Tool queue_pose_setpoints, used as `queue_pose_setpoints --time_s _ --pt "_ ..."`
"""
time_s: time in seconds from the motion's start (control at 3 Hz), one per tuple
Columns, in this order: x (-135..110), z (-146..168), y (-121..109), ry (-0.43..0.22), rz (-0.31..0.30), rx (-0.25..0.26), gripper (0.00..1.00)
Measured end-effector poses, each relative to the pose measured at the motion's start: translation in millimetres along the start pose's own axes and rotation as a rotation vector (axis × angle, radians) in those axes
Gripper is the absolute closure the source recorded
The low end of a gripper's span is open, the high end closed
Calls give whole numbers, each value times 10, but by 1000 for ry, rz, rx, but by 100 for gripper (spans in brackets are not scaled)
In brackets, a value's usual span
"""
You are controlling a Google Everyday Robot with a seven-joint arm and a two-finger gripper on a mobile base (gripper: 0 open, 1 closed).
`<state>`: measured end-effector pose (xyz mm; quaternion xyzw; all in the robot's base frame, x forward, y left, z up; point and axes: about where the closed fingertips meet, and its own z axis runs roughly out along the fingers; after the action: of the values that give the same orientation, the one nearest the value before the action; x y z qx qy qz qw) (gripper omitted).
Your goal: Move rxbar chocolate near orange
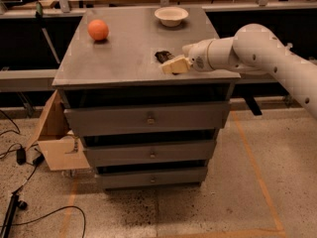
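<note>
The rxbar chocolate [162,56] is a small dark bar lying on the grey cabinet top [124,48], right of the middle; part of it is hidden behind the gripper. The gripper [171,65] has pale fingers and reaches in from the right on a white arm [257,53]; it is at the bar's near right side, low over the top. The orange [98,29] sits at the far left of the top, well apart from the bar.
A shallow white bowl [171,16] stands at the back of the top. The cabinet has three drawers [148,118] below. A cardboard box [57,138] and cables [20,157] lie on the floor at the left. Dark shelving runs behind.
</note>
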<state>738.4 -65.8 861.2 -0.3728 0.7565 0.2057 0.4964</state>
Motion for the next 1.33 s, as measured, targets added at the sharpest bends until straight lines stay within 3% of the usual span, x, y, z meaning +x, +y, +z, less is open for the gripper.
queue_pose_setpoints --time_s 0.33,0.67,1.0,1.33 --pt "-340 -191 88 -88 -46 5 1" --pt "-502 -276 109 -135 -57 10 0" --pt "-479 -143 1 -169 -21 39 0" --pt "-392 -32 -110 -156 -10 65 0"
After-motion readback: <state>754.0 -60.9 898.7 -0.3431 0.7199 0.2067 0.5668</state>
